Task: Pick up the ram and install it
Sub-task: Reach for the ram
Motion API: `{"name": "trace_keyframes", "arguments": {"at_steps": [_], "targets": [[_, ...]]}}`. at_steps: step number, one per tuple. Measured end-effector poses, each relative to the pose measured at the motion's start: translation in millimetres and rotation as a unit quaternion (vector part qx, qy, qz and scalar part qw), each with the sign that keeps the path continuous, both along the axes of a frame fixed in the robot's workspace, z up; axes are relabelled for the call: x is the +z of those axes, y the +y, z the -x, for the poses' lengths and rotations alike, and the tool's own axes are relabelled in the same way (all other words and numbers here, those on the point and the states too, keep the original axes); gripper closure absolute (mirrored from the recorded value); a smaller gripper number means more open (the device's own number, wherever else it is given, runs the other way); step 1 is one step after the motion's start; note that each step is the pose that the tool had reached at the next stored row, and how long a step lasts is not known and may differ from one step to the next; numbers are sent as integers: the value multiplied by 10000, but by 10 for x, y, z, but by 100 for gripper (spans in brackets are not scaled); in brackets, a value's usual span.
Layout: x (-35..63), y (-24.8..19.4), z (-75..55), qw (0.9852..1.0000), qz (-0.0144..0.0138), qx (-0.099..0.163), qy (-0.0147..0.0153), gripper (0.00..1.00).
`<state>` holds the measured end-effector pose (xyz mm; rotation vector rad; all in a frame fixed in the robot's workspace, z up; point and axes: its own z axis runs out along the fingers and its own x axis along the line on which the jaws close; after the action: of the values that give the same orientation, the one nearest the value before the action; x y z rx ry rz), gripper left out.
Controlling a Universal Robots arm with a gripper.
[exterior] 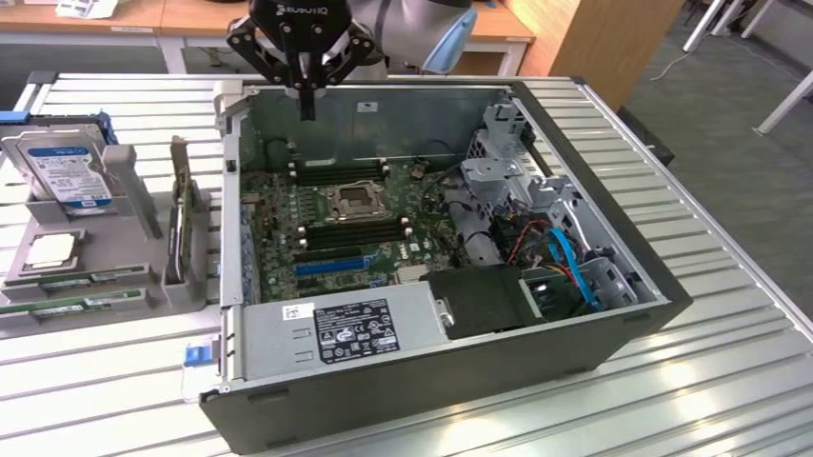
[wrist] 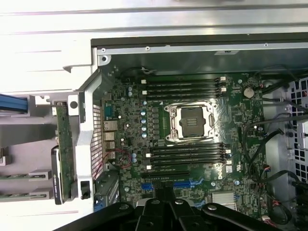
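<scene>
Closed on nothing, the tool (exterior: 307, 109) was held over the case (exterior: 381, 114) at its far wall, the ram (exterior: 74, 306) being laid well off toward the exterior view's near left, lengthwise left-to-right.

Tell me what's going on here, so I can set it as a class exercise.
A robot arm's gripper hangs shut and empty over the back edge of an open computer case. The ram lies in a holder on the table, on the exterior view's left, and the holder also carries a hard drive. The memory slots on the motherboard look empty, so nothing has been picked up or installed yet.
</scene>
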<state>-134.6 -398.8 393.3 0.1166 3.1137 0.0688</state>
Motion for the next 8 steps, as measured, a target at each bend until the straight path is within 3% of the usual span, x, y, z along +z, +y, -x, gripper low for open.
{"name": "trace_keyframes", "arguments": {"at_steps": [8], "targets": [[0,0,72,10000,0,0,0,90]]}}
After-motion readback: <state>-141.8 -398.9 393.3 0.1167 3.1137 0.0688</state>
